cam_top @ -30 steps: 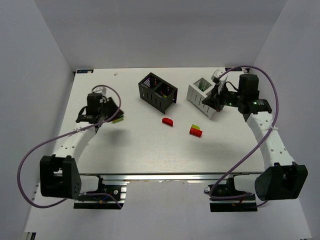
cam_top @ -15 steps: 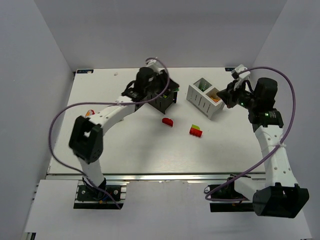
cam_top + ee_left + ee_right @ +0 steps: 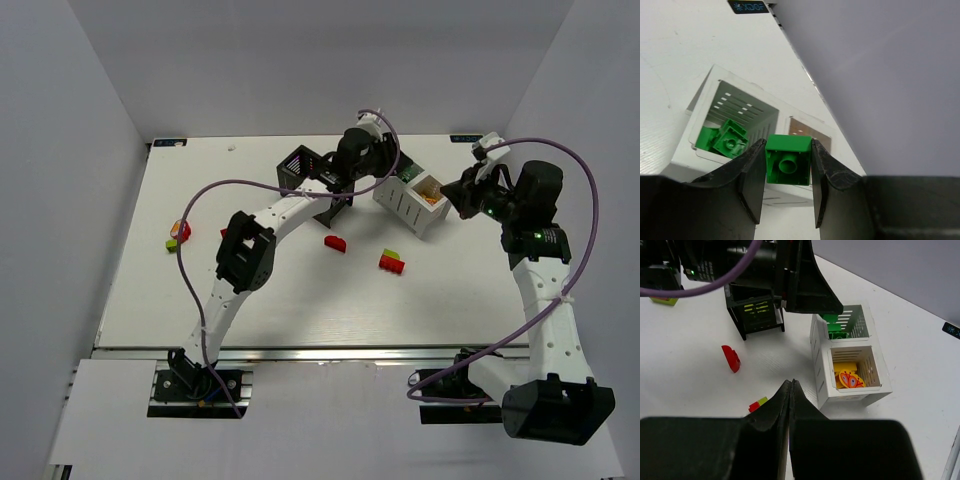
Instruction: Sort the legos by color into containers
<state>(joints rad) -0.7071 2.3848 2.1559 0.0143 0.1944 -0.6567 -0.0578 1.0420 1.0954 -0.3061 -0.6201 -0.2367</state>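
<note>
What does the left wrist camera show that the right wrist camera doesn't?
Only left wrist: the green brick from below, clamped in the left end effector. Only right wrist: the black bin, a red brick, yellow and orange bricks, the shut right end effector. Both: the white bin with green bricks in one compartment.

light: bright, even overhead | shadows: soft, faint | focus: right tool [image 3: 790, 385] close-up blurred

Left bin [image 3: 298, 168] and right bin [image 3: 400, 205] side by side at rear of table [image 3: 300, 300], loose brick [image 3: 335, 242] in front of left bin, two-brick stack [image 3: 391, 262] right of it, brick pair [image 3: 181, 231] near table's left edge, bricks [image 3: 850, 380] in both right-bin compartments, held brick [image 3: 788, 157] in left gripper [image 3: 788, 167] above right bin
</note>
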